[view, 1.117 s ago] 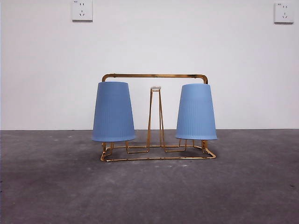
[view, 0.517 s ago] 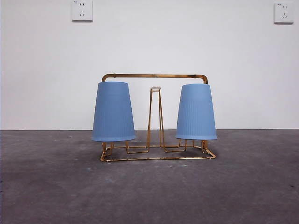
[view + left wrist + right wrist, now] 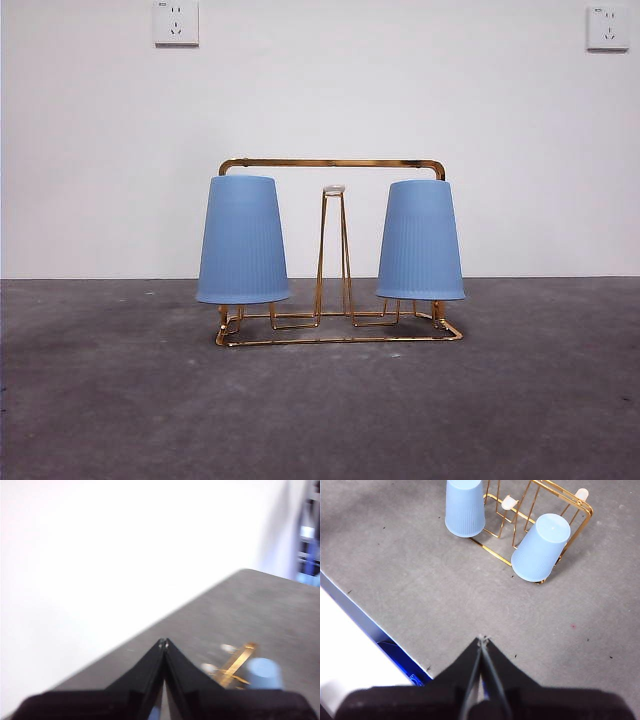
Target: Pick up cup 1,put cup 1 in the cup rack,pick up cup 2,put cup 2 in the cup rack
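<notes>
Cups sit mouth-down on the cup rack [image 3: 335,250], one blue cup [image 3: 243,241] at one end and a second blue cup [image 3: 420,241] at the other, each slipped over an upright wire peg so that it hangs clear of the rack's base frame and can drain. Between them a bare hairpin peg with a pale tip [image 3: 333,189] rises unoccupied, and the arched handle spans the top behind both. The rack rests on the grey table [image 3: 120,400] before a white wall carrying two sockets [image 3: 176,21]. Neither arm appears in the front view. The left gripper [image 3: 163,642] is raised well away from the rack, its black jaws pressed together on nothing; the right gripper [image 3: 482,639] hangs high above the table, well apart from the rack, tips likewise meeting and empty. With both cups seated and both grippers clear, the task looks complete.
</notes>
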Controlling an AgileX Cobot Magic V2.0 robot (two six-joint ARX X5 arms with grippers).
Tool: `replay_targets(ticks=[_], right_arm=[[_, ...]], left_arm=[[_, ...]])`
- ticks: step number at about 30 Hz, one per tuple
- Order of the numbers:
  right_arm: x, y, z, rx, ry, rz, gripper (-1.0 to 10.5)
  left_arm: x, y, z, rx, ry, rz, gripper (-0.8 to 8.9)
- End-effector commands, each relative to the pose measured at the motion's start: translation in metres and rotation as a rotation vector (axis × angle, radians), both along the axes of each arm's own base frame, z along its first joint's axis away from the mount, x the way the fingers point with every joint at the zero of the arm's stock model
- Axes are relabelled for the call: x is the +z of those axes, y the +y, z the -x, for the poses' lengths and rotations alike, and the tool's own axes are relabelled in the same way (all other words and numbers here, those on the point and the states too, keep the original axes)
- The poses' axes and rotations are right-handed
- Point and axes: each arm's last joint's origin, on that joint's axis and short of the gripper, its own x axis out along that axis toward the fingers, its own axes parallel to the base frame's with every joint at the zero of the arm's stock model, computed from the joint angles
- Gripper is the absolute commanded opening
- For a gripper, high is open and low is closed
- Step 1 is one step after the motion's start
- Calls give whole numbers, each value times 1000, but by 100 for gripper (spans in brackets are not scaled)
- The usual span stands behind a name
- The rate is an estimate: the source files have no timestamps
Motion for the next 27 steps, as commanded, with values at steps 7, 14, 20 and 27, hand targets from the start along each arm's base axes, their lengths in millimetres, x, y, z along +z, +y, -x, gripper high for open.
replay_targets(ticks=[7,14,20,27], right_arm=[[-2,1,-1,-5,9,4,1],[-2,1,-1,-6,9,4,1],[-2,1,-1,-6,9,4,1],[-2,1,-1,-5,9,4,1]], left_arm=[[-107,23,18,150,-71,-22,-3],[-216,27,34,180,-9,-29,-3],[-289,29,46,195,58,-20,-3],[-332,29,50,222,105,28,-3]])
